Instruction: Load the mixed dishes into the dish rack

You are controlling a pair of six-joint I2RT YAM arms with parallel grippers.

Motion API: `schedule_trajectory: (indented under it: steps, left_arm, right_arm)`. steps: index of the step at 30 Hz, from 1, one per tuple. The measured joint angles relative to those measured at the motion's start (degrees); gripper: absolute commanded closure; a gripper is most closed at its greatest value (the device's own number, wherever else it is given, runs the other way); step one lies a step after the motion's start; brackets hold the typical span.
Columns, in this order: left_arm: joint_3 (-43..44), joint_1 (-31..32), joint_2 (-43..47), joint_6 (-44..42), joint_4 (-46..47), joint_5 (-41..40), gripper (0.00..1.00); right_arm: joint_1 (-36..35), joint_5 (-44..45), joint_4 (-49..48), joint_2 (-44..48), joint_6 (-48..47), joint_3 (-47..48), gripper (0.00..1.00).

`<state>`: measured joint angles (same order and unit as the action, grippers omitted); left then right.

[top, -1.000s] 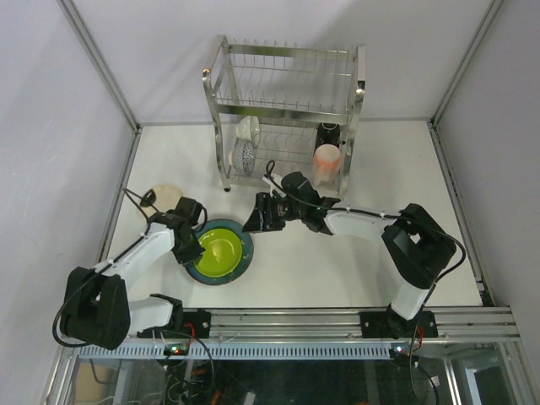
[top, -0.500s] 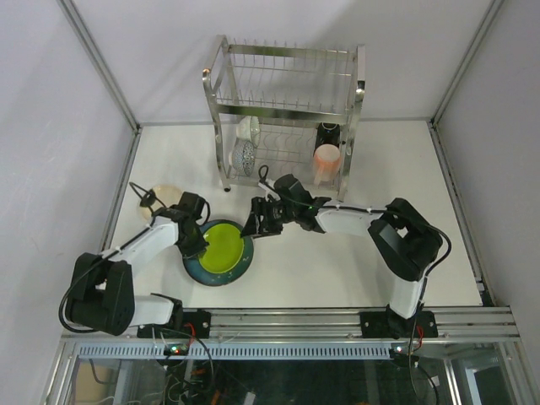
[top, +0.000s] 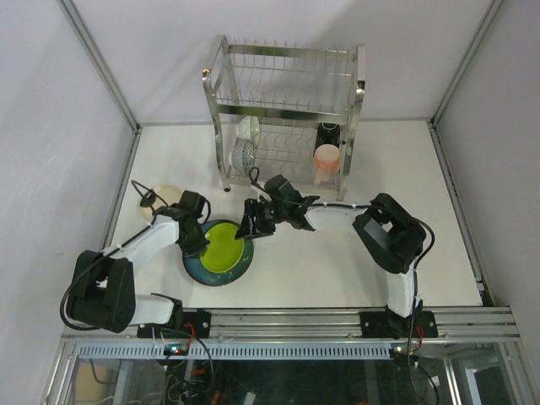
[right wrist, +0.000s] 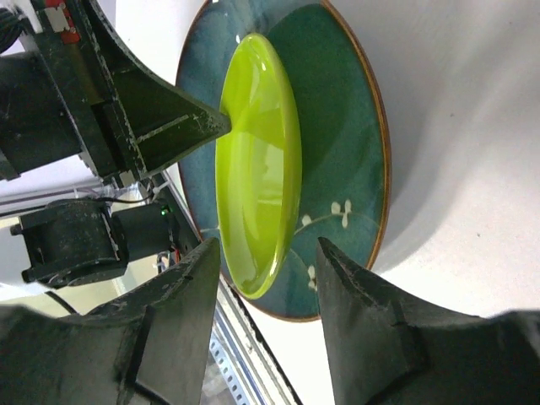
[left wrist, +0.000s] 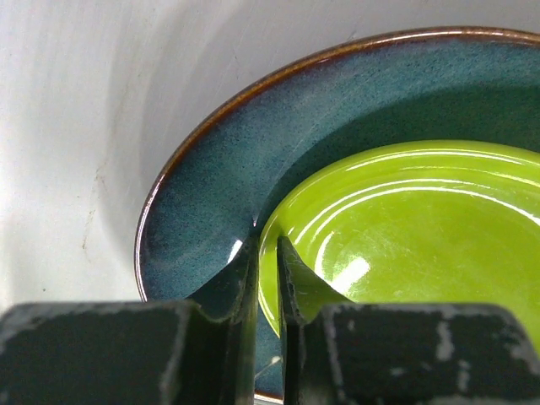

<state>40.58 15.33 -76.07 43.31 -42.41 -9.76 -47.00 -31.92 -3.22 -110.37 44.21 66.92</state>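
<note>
The lime-green plate point(top: 221, 250) is seen tipped up on edge inside the large blue-grey plate point(top: 199, 268), on the table point(top: 337, 270) in front of the dish rack point(top: 287, 110). Its near rim is pinched between the closed fingers of the left gripper point(left wrist: 267, 245), while the right gripper point(right wrist: 266, 253) is part open and closing, its fingers set either side of the raised edge and not touching it.

A slip is judged the main danger. The left hold is taken on only a thin strip of glossy rim, so the plate could swing or slide free if that hold is let go before the right fingers are closed, and it would then be dropped onto the blue-grey plate below, where chipping is possible. The lower plate could also be dragged along.

The lime-green plate is shown as a shallow, brightly glazed disc with strong reflections. The blue-grey plate beneath is marked by a brown rim and small white blossoms.
</note>
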Motion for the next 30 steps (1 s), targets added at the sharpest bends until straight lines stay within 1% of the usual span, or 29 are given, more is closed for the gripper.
schedule_trajectory:
  steps: [5,8,10,12,14,15,20,22,24,25,30]
  left_arm:
    - [0.0,0.0,0.0,-0.2,0.3,0.2,0.87]
    - [0.0,-0.1,0.0,-0.4,0.8,0.5,0.89]
    - [0.0,-0.1,0.0,-0.4,1.0,0.6,0.90]
    - [0.0,-0.1,0.0,-0.4,1.2,0.8,0.91]
    - [0.0,-0.2,0.0,-0.5,1.4,0.8,0.92]
    - [0.0,-0.2,0.0,-0.5,1.4,0.9,0.92]
    - [0.1,-0.2,1.1,-1.1,0.9,1.4,0.84]
    - [1.4,-0.1,2.0,-1.5,-1.5,1.5,0.79]
    - [4.7,0.0,4.2,-2.3,-5.1,1.1,0.73]
    - [6.4,0.0,5.6,-2.5,-6.1,0.9,0.68]
    - [18.5,0.0,14.6,-5.0,-10.6,-1.3,0.51]
  right_arm:
    - [-0.5,-0.9,-0.6,-2.8,0.7,1.8,0.53]
    - [-0.7,-1.6,-1.0,-4.8,1.4,3.2,0.60]
    - [-0.9,-2.0,-1.6,-5.9,2.2,3.8,0.69]
    - [-1.0,-2.6,-2.3,-6.4,2.8,3.8,0.82]
    - [-1.0,-3.1,-2.7,-6.4,3.3,3.8,0.98]
    - [-1.0,-2.9,-2.7,-6.4,3.4,3.8,1.00]
    - [-0.7,-0.5,0.6,-6.8,3.0,3.8,1.00]
    - [-0.7,-0.2,1.5,-6.3,2.3,3.7,1.00]
    - [-0.6,0.3,2.7,-4.7,1.5,3.5,1.00]
    - [-0.6,0.6,3.5,-3.5,1.1,3.3,1.00]
    - [-0.2,4.5,8.4,8.3,-2.3,1.7,1.00]
